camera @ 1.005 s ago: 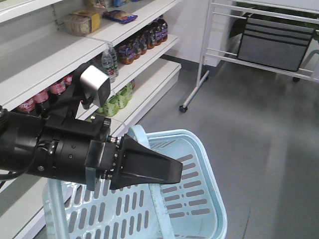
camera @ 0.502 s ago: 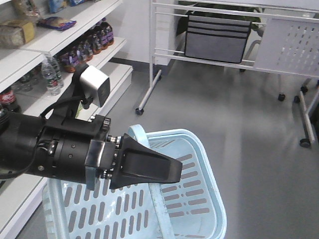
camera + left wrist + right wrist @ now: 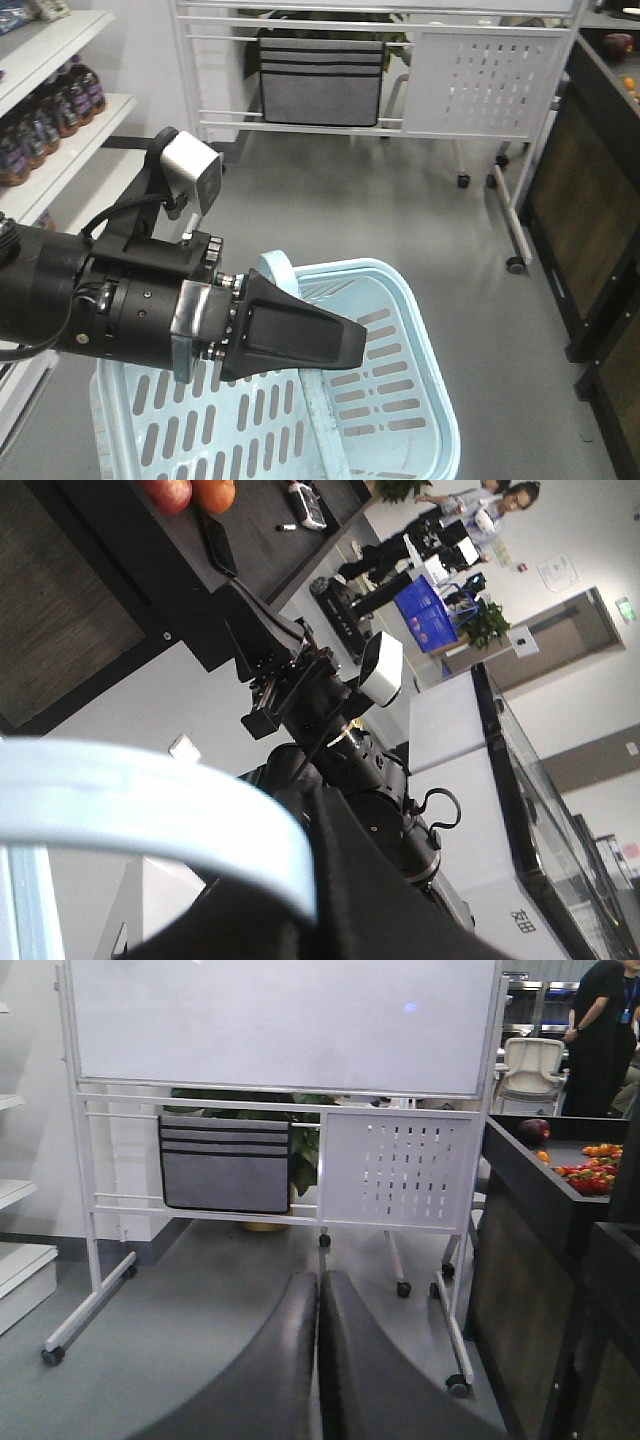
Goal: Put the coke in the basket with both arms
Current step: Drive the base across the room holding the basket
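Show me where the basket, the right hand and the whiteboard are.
basket (image 3: 400,362), front view, on its slotted right inner wall.
right hand (image 3: 318,1278), right wrist view, where its closed fingertips meet.
whiteboard (image 3: 280,1020), right wrist view, on the blank board surface.

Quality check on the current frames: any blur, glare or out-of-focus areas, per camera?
Front-facing view: even light, pale blue plastic basket and black left gripper crisp. Left wrist view: tilted; basket handle is a blurred band close to the lens. Right wrist view: shut right gripper out of focus, faint glare spot on the wheeled whiteboard.
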`<state>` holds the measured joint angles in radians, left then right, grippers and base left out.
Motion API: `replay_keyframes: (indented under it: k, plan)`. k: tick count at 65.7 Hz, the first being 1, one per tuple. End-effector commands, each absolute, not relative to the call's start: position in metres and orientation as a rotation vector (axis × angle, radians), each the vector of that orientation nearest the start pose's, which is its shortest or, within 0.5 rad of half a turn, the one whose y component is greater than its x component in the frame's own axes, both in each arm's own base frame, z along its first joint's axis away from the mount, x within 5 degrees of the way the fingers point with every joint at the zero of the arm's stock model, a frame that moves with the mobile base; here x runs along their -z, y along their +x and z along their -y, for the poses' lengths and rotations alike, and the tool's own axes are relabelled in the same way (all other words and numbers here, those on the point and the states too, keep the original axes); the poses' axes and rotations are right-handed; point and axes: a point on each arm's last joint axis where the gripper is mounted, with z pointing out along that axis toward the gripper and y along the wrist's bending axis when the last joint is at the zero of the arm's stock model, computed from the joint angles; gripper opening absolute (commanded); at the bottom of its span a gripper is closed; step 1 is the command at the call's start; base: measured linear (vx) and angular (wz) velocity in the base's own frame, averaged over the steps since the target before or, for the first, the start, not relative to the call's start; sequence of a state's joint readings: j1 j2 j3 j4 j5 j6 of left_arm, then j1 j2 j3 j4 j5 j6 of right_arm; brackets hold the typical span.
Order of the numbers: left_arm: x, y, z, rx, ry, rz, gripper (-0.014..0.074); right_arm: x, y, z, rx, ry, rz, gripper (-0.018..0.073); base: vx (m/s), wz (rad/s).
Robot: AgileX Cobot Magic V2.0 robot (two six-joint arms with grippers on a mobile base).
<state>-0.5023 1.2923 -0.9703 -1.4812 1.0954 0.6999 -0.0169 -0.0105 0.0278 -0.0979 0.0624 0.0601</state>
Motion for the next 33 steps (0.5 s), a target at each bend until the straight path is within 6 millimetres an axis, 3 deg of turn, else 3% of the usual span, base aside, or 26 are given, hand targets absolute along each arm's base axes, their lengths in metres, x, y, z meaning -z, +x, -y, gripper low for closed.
replay_keyframes:
  k: [1, 33]
  plan:
    - [-0.374, 0.1706, 0.1884, 1.869, 0.627, -1.998, -0.0006, -0.2029, 0.0559, 0.001, 0.058, -0.026, -1.491, -0.0005, 0.18, -0.31]
    - [-0.374, 0.1706, 0.1884, 1.87, 0.626, -1.997, -0.0006, -0.2029, 0.0559, 0.001, 0.058, -0.026, -1.491, -0.0005, 0.21, -0.23]
